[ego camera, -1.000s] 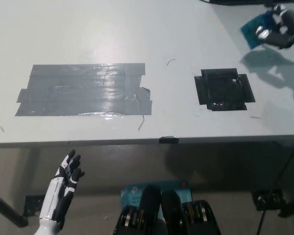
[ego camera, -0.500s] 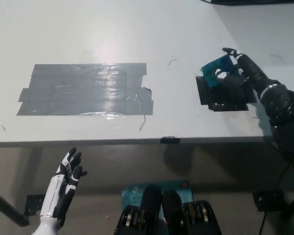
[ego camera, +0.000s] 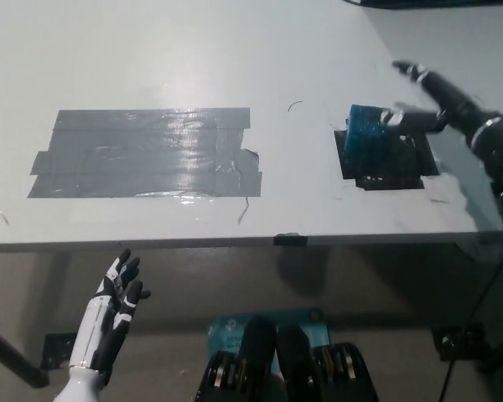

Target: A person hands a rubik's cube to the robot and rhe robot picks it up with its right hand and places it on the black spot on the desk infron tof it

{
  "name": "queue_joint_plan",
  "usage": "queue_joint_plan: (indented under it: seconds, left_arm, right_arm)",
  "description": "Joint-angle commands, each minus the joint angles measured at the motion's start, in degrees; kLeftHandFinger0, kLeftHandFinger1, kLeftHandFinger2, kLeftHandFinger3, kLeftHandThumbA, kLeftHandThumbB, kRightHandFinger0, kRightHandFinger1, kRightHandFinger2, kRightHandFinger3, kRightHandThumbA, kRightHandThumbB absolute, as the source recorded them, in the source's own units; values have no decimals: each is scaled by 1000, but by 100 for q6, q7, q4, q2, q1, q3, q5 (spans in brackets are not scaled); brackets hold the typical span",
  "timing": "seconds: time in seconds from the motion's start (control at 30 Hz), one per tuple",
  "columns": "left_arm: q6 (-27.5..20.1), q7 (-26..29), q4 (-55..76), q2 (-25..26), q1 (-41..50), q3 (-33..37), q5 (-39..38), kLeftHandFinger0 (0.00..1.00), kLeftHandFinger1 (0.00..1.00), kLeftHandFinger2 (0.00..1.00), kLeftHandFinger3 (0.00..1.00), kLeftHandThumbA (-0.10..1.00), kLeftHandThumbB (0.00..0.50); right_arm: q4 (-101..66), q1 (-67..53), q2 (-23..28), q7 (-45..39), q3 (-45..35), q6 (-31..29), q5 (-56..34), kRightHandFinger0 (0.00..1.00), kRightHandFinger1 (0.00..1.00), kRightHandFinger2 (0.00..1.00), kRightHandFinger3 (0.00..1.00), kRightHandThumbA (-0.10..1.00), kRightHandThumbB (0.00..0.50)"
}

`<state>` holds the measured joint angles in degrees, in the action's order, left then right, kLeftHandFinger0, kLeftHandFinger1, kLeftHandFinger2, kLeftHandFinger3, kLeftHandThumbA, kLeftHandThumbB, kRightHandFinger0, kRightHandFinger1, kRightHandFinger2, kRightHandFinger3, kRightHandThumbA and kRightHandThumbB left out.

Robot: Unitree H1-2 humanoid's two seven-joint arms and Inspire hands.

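Note:
A Rubik's cube [ego camera: 368, 134] with its blue face up sits on the black tape square [ego camera: 402, 163], over the square's upper left part. My black right hand [ego camera: 427, 100] is just to the cube's right, fingers spread apart and off the cube; one fingertip is close to the cube's right edge. My white left hand [ego camera: 113, 314] rests open below the desk's front edge at the lower left.
A large grey tape patch [ego camera: 142, 152] covers the left half of the white desk [ego camera: 260, 50]. The desk's front edge runs across the picture below the tape. A small black clip [ego camera: 288, 239] sits on that edge.
My right hand brought the cube from the far right down onto the black square, then opened and drew back to the right, leaving the cube on the tape.

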<state>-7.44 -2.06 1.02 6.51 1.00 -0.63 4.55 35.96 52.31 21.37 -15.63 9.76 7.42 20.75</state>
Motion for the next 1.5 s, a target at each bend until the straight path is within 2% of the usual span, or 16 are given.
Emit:
queue_joint_plan:
  seconds: [0.0,0.2,0.27,0.33,0.4,0.5,0.63,0.73,0.8,0.87,0.93,1.0,1.07,1.17,1.27,1.47]
  left_arm:
    - [-35,36,116,18,-122,-28,-5,815,1000,1000,1000,869,79]
    - [10,25,90,31,-223,-50,-43,828,1000,1000,1000,876,95]
    - [32,-2,129,36,-226,-35,-55,843,1000,1000,1000,898,89]
    - [12,-22,114,35,-204,-7,-46,857,1000,1000,1000,931,89]
    - [13,-59,103,34,-157,8,-90,883,1000,1000,1000,954,96]
    - [-67,-105,97,49,-20,48,-96,1000,1000,1000,1000,1000,87]
    - [-322,-77,-12,67,143,94,17,1000,1000,1000,1000,1000,54]
    - [-387,-91,-36,63,303,129,33,1000,1000,1000,1000,1000,106]
    - [-456,-143,-55,99,455,183,55,1000,1000,1000,1000,1000,139]
    - [-529,-184,-85,133,538,221,67,1000,1000,1000,1000,1000,150]
    - [-548,-260,-111,172,611,267,31,1000,1000,1000,1000,1000,166]
    - [-568,-311,-133,183,663,294,-38,1000,1000,1000,1000,1000,170]
    - [-590,-347,-142,195,706,313,-94,1000,1000,1000,1000,1000,171]
    - [-633,-352,-155,155,760,332,-124,1000,1000,1000,1000,1000,172]
    - [-673,-371,-201,145,795,323,-194,1000,1000,1000,1000,1000,196]
    - [-732,-385,-214,149,780,337,-247,1000,1000,1000,1000,1000,180]
  right_arm:
    - [-1473,329,349,218,-588,303,-281,1000,1000,1000,1000,847,488]
    - [-3806,279,558,-92,-1199,799,-613,1000,1000,1000,1000,907,443]
    - [-5271,-133,519,-199,-1488,1041,-1035,1000,1000,1000,1000,867,412]
    - [-6104,-525,390,-131,-1634,1217,-1229,1000,1000,1000,1000,838,411]
    - [-6878,-1104,175,72,-1738,1012,-1474,1000,1000,1000,1000,812,408]
    - [-7809,-2116,-205,321,-1738,911,-1697,1000,1000,1000,1000,865,403]
    - [-8576,-3546,-728,592,-1497,719,-1652,1000,1000,1000,1000,931,360]
    - [-8551,-4483,-1105,748,-1243,273,-1639,1000,1000,1000,1000,931,354]
    - [-8117,-5262,-1340,793,-977,-367,-1634,1000,1000,1000,1000,952,347]
    - [-7852,-5626,-1450,792,-899,-647,-1513,1000,1000,1000,1000,986,355]
    - [-7308,-5986,-1588,846,-812,-1121,-1320,1000,1000,1000,1000,1000,315]
    - [-6771,-6124,-1673,857,-818,-1404,-1246,1000,1000,1000,1000,1000,309]
    - [-6204,-6168,-1789,884,-878,-1543,-1262,1000,1000,1000,1000,1000,323]
    - [-5103,-6114,-1995,756,-1068,-1819,-1850,1000,1000,1000,1000,981,267]
    - [-4588,-6075,-2180,741,-1137,-1778,-1970,1000,1000,1000,1000,1000,300]
    - [-4004,-6088,-2245,262,-1238,-1916,-2755,1000,1000,1000,1000,1000,218]
